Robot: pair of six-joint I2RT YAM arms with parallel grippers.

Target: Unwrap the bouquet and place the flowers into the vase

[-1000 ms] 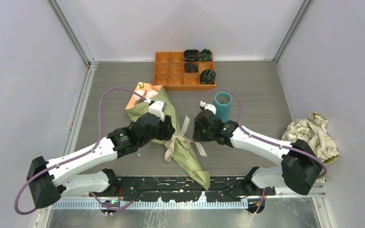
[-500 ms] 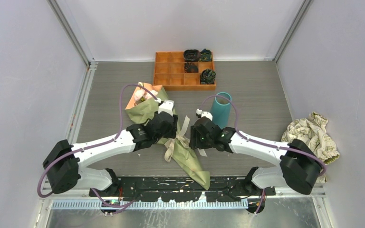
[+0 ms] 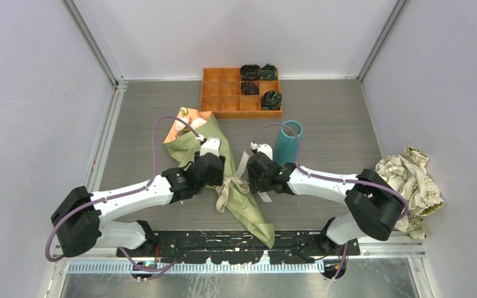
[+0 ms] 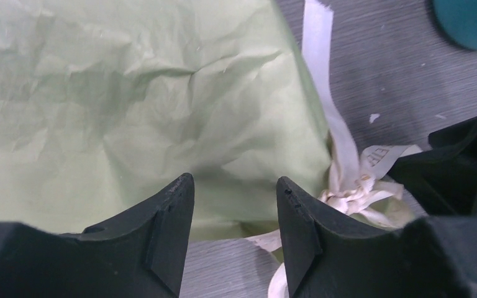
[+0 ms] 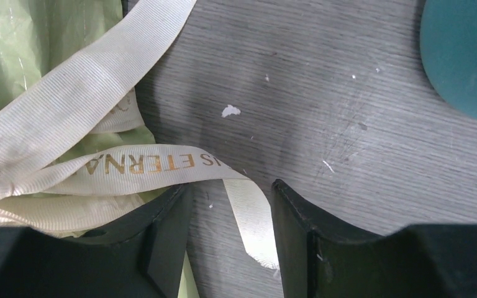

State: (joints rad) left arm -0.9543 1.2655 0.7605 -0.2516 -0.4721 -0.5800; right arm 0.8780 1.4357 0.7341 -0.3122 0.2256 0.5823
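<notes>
The bouquet [image 3: 248, 211], an olive-green paper cone, lies diagonally on the table. Its pink flowers [image 3: 185, 120] show at the far left end, and a cream ribbon [image 3: 232, 184] is knotted round its middle. The teal vase [image 3: 287, 143] stands upright to the right of it. My left gripper [image 3: 218, 169] is open, low over the green paper [image 4: 130, 93], just left of the ribbon knot [image 4: 354, 192]. My right gripper [image 3: 253, 175] is open on the knot's right side. A loose ribbon tail [image 5: 251, 217] lies on the table between its fingers, unclamped.
An orange compartmented tray [image 3: 223, 93] with dark rolled bundles sits at the back. A crumpled floral cloth [image 3: 408, 177] lies at the right edge. The vase [image 5: 466, 56] stands close behind my right gripper. Grey walls enclose the table.
My left gripper has moved down over the bouquet. My right gripper has moved down beside the ribbon, and its jaws have widened a little.
</notes>
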